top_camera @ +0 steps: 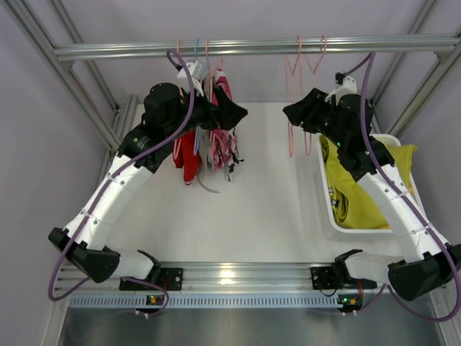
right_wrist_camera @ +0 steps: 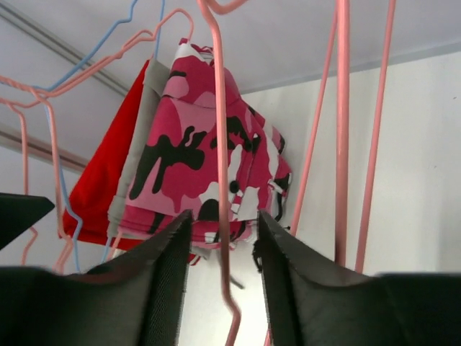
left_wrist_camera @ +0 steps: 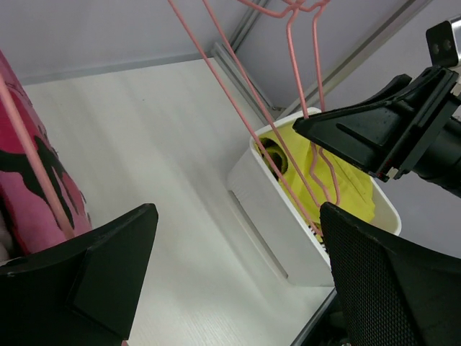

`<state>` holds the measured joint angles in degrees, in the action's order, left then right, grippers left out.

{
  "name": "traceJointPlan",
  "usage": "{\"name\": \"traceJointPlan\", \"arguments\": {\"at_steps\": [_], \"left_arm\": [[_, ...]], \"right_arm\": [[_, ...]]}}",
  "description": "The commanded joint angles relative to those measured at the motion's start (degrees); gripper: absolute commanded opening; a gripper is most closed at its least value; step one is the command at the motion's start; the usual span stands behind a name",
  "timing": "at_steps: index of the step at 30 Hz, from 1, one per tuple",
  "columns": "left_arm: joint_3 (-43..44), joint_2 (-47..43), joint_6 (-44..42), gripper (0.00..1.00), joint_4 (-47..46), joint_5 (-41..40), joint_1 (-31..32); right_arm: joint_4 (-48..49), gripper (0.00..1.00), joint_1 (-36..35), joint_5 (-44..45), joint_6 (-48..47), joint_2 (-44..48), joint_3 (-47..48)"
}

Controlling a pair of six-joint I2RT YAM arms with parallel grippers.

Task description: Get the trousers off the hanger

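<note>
The bright yellow trousers lie crumpled in a white bin at the right, off any hanger; a duller yellow-green fold shows at the bin's far end. In the left wrist view the trousers fill the bin. Empty pink wire hangers hang from the rail. My right gripper is open beside them, and one pink hanger wire runs between its jaws without being pinched. My left gripper is open and empty, next to the hanging clothes.
A pink camouflage garment and a red garment hang on hangers at the left of the metal rail; both also show in the right wrist view. A blue hanger hangs among them. Frame posts stand at both sides.
</note>
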<state>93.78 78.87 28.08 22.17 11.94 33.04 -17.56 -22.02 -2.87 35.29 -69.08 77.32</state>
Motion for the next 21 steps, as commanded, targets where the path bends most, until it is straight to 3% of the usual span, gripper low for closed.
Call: {"name": "traceJointPlan", "arguments": {"at_steps": [1,4,5,6,11,15,21], "left_arm": [[2.6,-0.8,-0.5,0.99,1.3,3.4,-1.9],[3.1,-2.1,-1.5,0.99,1.6,3.0,-2.4],[3.2,-2.5,-1.3,0.99,1.5,5.9,-3.7],[4.3,-2.9,-1.8,0.99,2.2,7.6,-4.2],[4.0,-7.1,-10.6,0.99,5.3,3.8,-4.6],[2.7,-11.3,-20.4,0.99,9.5,-10.4,-6.3],[-2.5,-17.0,-27.5,0.99,13.6,-30.7,-7.5]], "right_arm": [[3.5,0.57,-0.7,-1.2,-1.4,1.8,0.2],[2.2,0.78,-0.7,-1.0,-2.8,4.1,0.4],[1.7,0.95,-0.7,-0.9,-3.6,5.0,0.6],[1.5,0.99,-0.7,-1.0,-4.3,7.0,0.7],[-0.4,0.99,-0.7,-1.1,-12.9,14.0,-0.5],[-3.4,1.0,-0.7,-0.9,-21.8,20.2,-2.2],[-7.1,0.99,-0.5,2.5,-34.3,25.6,-5.6]]}}
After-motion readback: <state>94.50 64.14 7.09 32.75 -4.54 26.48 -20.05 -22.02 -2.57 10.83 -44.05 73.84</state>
